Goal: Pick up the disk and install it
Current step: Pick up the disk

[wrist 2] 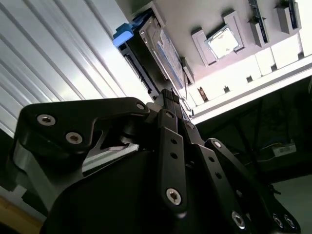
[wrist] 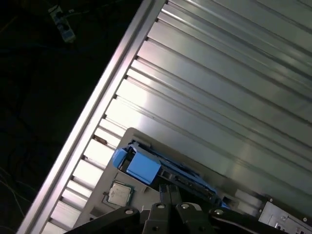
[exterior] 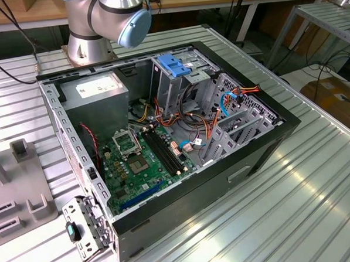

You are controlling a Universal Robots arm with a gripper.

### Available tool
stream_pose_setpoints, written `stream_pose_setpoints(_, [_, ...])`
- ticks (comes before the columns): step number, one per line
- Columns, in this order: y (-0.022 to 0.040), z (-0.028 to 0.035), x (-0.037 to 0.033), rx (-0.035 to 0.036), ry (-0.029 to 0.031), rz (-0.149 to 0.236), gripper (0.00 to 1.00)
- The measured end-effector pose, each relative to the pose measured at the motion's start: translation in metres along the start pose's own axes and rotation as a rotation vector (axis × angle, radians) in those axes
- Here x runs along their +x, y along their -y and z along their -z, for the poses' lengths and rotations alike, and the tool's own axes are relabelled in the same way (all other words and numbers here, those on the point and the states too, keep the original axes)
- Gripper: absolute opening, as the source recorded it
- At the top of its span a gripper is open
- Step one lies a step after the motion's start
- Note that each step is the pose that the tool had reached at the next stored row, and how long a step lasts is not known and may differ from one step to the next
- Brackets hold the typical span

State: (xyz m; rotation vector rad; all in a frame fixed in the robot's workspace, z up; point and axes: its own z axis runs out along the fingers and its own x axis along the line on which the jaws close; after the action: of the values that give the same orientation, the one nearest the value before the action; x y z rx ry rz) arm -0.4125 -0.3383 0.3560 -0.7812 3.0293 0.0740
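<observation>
The disk (wrist 2: 165, 48) stands on edge in a slot of a grey fixture plate (wrist 2: 204, 17), its labelled face showing and a blue rail (wrist 2: 124, 34) at its end. In the first wrist view the disk (wrist: 144, 167) shows edge-on with the blue rail toward me. My gripper (wrist 2: 168, 93) hangs a short way off the disk, in line with its edge and apart from it. Its black fingers lie together with nothing between them. In the first wrist view the gripper (wrist: 169, 188) points at the disk's long edge.
An open computer case (exterior: 264, 153) lies on the ribbed metal table (exterior: 320, 205), with a grey power-supply box (exterior: 95, 91), a motherboard (exterior: 141, 165) and a drive cage topped by a blue bracket (exterior: 174, 64). A processor chip (wrist 2: 223, 42) rests on the fixture plate beside the disk. The arm's base (exterior: 91, 35) stands behind the case.
</observation>
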Motion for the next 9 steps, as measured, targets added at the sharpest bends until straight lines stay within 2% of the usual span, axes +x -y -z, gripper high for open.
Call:
stream_pose_setpoints(8, [0.0,-0.0007,0.0,-0.0038,-0.0069,0.162,0.11])
stream_pose_setpoints(9, [0.0,-0.0009,0.0,-0.0047,-0.0085,0.198,0.11])
